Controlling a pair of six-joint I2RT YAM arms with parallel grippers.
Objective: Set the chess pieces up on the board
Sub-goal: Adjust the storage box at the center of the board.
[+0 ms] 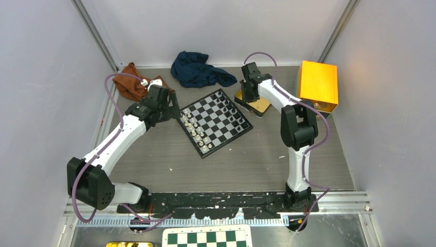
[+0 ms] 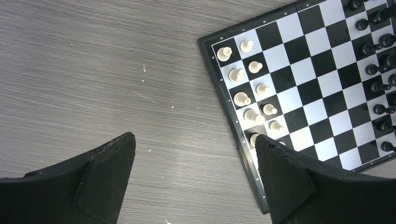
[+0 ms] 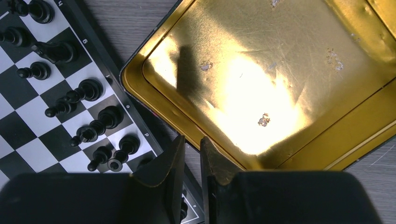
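Observation:
The board (image 1: pixel 216 122) lies turned at an angle mid-table. White chess pieces (image 1: pixel 195 128) fill its left edge in two rows, black chess pieces (image 1: pixel 232 110) its right edge. My left gripper (image 1: pixel 177 112) hovers at the board's left rim. In the left wrist view it (image 2: pixel 194 140) is wide open over bare table, one finger over the white pieces (image 2: pixel 254 66). My right gripper (image 3: pixel 192 142) hangs between the board (image 3: pixel 18 123) and an open gold tin (image 3: pixel 243 70). Its jaws are a narrow gap apart with the tin's rim between them. Black pieces (image 3: pixel 100 119) stand just left of it.
A blue cloth (image 1: pixel 198 69) and a brown cloth (image 1: pixel 134 82) lie at the back. A gold box (image 1: pixel 318 85) stands back right, and the shallow gold tin (image 1: pixel 257 105) is just right of the board. A green-and-white checkered sheet (image 1: pixel 208 238) lies below the arm bases.

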